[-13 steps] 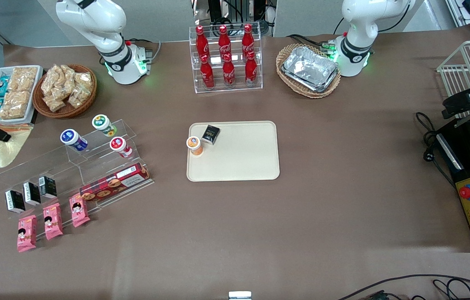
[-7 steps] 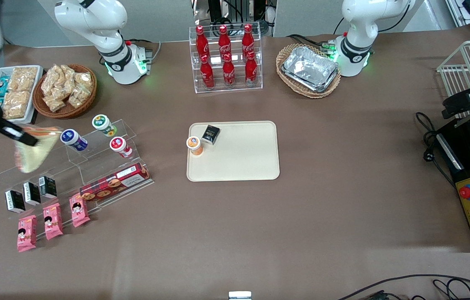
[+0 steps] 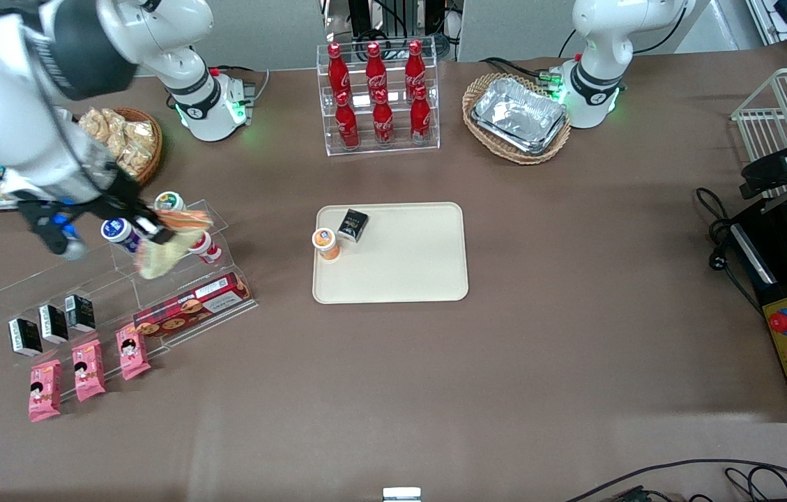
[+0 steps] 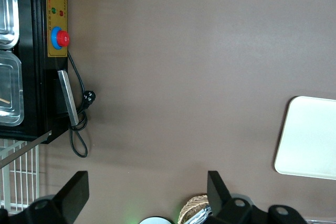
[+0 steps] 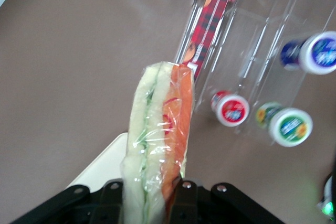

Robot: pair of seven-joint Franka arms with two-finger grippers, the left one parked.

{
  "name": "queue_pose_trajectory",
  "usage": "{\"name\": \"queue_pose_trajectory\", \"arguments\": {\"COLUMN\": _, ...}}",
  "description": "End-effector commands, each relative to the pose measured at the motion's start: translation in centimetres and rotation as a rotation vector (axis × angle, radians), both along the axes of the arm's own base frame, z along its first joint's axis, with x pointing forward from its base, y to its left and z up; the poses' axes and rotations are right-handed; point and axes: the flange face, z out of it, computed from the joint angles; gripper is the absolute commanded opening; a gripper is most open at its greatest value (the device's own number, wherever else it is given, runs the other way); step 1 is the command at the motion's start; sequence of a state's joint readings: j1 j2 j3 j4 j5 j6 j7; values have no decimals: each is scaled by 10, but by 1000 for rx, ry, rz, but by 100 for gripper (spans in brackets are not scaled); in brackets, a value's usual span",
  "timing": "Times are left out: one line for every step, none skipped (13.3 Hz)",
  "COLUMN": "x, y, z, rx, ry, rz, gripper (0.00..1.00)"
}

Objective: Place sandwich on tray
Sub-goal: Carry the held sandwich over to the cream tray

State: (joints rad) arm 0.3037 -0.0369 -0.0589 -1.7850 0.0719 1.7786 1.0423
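A: Where's the clear-wrapped triangular sandwich (image 3: 169, 244)?

B: Clamped in the pincer (image 3: 153, 233), held above the clear acrylic stepped shelf (image 3: 121, 279).

A: And the flat cream-beige rectangular tray (image 3: 407, 265)?

B: Mid-table on the brown table (image 3: 505, 362), well apart from the sandwich.

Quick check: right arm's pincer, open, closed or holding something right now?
Right pincer: closed on the sandwich, carried in the air above the clear acrylic display steps, not yet at the tray.
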Motion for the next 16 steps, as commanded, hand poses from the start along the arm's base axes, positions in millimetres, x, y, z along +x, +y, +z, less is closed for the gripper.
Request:
{"name": "queue_pose_trajectory", "arguments": {"x": 15, "y": 68, "z": -16, "rx": -2, "ry": 11, "rz": -146, "gripper": 0}}
{"name": "queue_pose_trajectory", "arguments": {"x": 15, "y": 88, "z": -20, "rx": 5, "ry": -3, "rz": -183, "gripper": 0}}
{"name": "queue_pose_trajectory", "arguments": {"x": 13, "y": 106, "z": -27, "rx": 12, "ry": -9, "rz": -217, "gripper": 0}}
{"name": "queue_pose_trajectory", "arguments": {"x": 11, "y": 125, "z": -37, "rx": 9, "ry": -8, "rz": -248, "gripper": 0}}
{"name": "queue_pose_trajectory", "arguments": {"x": 7, "y": 145, "z": -47, "rx": 8, "ry": -5, "rz": -280, "gripper": 0}}
{"name": "queue_pose_trajectory", "arguments": {"x": 5, "y": 163, "z": -56, "rx": 13, "ry": -12, "rz": -316, "gripper": 0}}
{"name": "queue_pose_trajectory", "arguments": {"x": 1, "y": 182, "z": -65, "rx": 19, "ry": -18, "rz": -341, "gripper": 0}}
{"name": "queue_pose_trajectory", "arguments": {"x": -1, "y": 195, "z": -74, "rx": 24, "ry": -13, "rz": -373, "gripper": 0}}
{"name": "queue_pose_trajectory", "arguments": {"x": -2, "y": 204, "z": -85, "rx": 21, "ry": -6, "rz": -408, "gripper": 0}}
{"name": "queue_pose_trajectory", "arguments": {"x": -6, "y": 221, "z": -92, "rx": 30, "ry": -14, "rz": -426, "gripper": 0}}
{"name": "queue_pose_trajectory", "arguments": {"x": -8, "y": 234, "z": -101, "rx": 37, "ry": -21, "rz": -440, "gripper": 0}}
{"name": "queue_pose_trajectory", "arguments": {"x": -8, "y": 242, "z": -112, "rx": 40, "ry": -23, "rz": -464, "gripper": 0}}
{"name": "queue_pose_trajectory", "arguments": {"x": -11, "y": 256, "z": -125, "rx": 42, "ry": -24, "rz": -481, "gripper": 0}}
{"name": "queue_pose_trajectory", "arguments": {"x": -15, "y": 271, "z": -139, "rx": 49, "ry": -29, "rz": -498, "gripper": 0}}
{"name": "queue_pose_trajectory", "arguments": {"x": -18, "y": 282, "z": -151, "rx": 56, "ry": -33, "rz": -520, "gripper": 0}}
{"name": "queue_pose_trajectory", "arguments": {"x": -22, "y": 294, "z": -165, "rx": 59, "ry": -33, "rz": -534, "gripper": 0}}
